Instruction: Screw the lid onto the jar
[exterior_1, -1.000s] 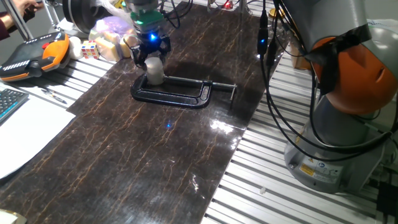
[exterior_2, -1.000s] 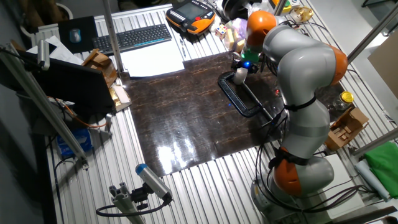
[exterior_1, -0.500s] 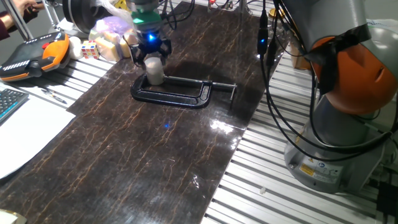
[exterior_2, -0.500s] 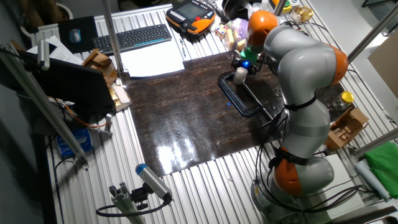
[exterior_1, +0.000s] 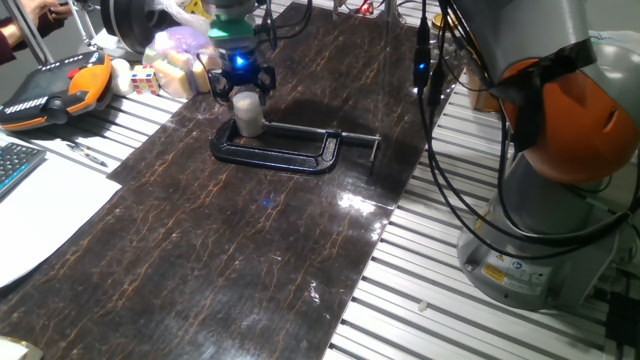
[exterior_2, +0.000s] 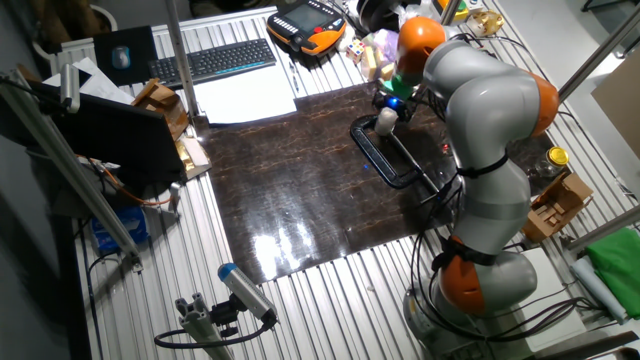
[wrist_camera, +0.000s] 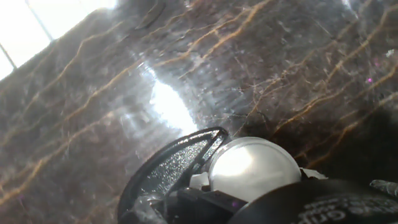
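The jar (exterior_1: 249, 122) is a small whitish cylinder standing inside the frame of a black C-clamp (exterior_1: 290, 158) at the far end of the dark mat. The lid (exterior_1: 246, 99) sits on top of it. My gripper (exterior_1: 245, 92) hangs straight above, its black fingers spread open on both sides of the lid. The other fixed view shows the gripper (exterior_2: 390, 108) over the jar (exterior_2: 384, 124). In the hand view the lid (wrist_camera: 252, 167) is a bright round disc at the bottom edge, partly covered by a finger (wrist_camera: 323, 202), with the clamp (wrist_camera: 158, 171) curving beside it.
Toy food and a Rubik's cube lie just behind the gripper, beside an orange teach pendant (exterior_1: 55, 88). White paper (exterior_1: 40, 215) lies left of the mat. The clamp's screw handle (exterior_1: 375, 145) sticks out to the right. Cables (exterior_1: 430, 110) and the arm's base (exterior_1: 560, 160) fill the right side.
The gripper has turned slightly about its vertical axis while staying over the lid. Its blue light spot on the mat has drifted a little to the left. The jar and clamp have not moved.
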